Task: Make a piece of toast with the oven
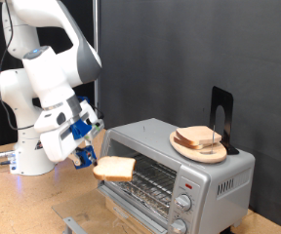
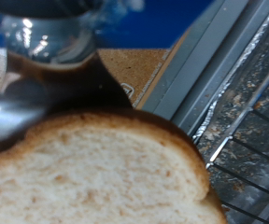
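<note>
My gripper (image 1: 90, 154) is shut on the piece of toast (image 1: 114, 169), a pale slice with a brown crust, held flat in front of the oven's open front. The oven (image 1: 214, 180) is a silver box at the exterior view's right, with round knobs (image 1: 186, 203) on its front panel and its wire rack (image 1: 150, 177) showing. In the wrist view the toast (image 2: 97, 177) fills the near frame, and the wire rack (image 2: 251, 131) lies just beyond its edge. A finger shows above the slice there.
A round wooden plate (image 1: 199, 151) with stacked bread slices (image 1: 199, 138) sits on the oven's top, next to a black stand (image 1: 221, 117). The open door (image 1: 131, 200) juts out low. The arm's white base (image 1: 28, 156) stands at the exterior view's left.
</note>
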Tool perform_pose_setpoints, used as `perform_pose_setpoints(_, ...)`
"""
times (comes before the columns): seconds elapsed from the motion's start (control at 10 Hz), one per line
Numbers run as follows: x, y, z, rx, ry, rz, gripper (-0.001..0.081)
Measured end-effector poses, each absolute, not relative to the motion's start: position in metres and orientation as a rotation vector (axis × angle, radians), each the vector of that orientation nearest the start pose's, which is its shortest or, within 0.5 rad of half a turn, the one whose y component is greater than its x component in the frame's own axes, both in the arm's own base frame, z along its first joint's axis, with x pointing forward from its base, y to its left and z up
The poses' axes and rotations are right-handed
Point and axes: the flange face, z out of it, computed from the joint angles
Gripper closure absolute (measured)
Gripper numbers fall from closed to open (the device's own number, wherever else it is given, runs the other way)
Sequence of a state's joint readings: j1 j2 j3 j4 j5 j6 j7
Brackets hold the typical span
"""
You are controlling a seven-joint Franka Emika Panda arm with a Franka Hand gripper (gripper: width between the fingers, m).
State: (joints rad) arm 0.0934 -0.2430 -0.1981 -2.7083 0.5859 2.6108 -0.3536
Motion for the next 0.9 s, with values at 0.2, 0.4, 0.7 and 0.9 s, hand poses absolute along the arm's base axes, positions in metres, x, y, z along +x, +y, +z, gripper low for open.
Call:
perform_pose_setpoints(0.2, 0.406, -0.051, 0.303, -2.766, 0.325, -0.275, 0.0334)
perform_pose_setpoints(0.4, 0.405, -0.050, 0.303, -2.778, 0.286, -0.270, 0.0334)
perform_pose_setpoints(0.7, 0.410, -0.048, 0.306, -2.834, 0.084, -0.209, 0.0334)
perform_pose_setpoints(0.9, 0.422, -0.048, 0.309, -2.858, -0.004, -0.157, 0.0334)
